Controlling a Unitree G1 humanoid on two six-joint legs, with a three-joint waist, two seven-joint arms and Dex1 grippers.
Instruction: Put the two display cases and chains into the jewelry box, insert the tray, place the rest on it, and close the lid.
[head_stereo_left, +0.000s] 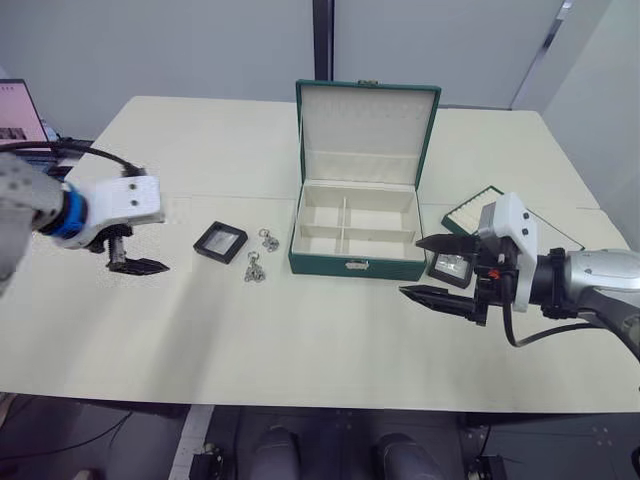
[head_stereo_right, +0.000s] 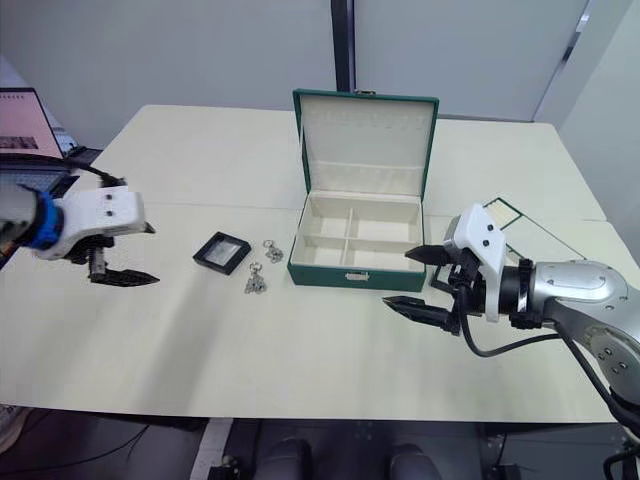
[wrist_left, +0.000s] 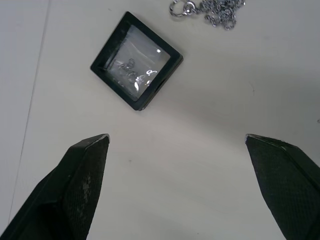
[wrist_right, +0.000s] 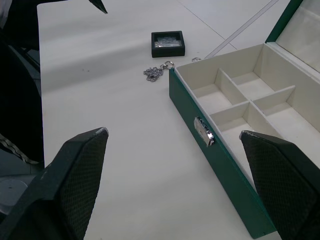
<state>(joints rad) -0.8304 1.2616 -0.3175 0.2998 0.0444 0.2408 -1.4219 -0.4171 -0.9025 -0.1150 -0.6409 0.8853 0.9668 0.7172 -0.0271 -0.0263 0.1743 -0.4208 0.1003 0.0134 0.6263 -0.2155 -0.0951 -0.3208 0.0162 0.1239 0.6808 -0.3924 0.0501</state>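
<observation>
A broad cream-coloured table (head_stereo_left: 250, 330) takes up most of the space, its top matte and evenly lit, with a thin seam line running across it. Behind it stands a plain pale grey wall (head_stereo_left: 180, 45), split by a dark vertical strip (head_stereo_left: 322, 40) near the middle. Further along, a slanted dark line (head_stereo_left: 548, 45) cuts across the wall panels. At the far corner beside the table, a laptop screen (head_stereo_left: 20, 110) glows pinkish white. Below the table's near edge the floor (head_stereo_left: 90, 435) is dark, with black cables (head_stereo_left: 60, 450) trailing over it.
</observation>
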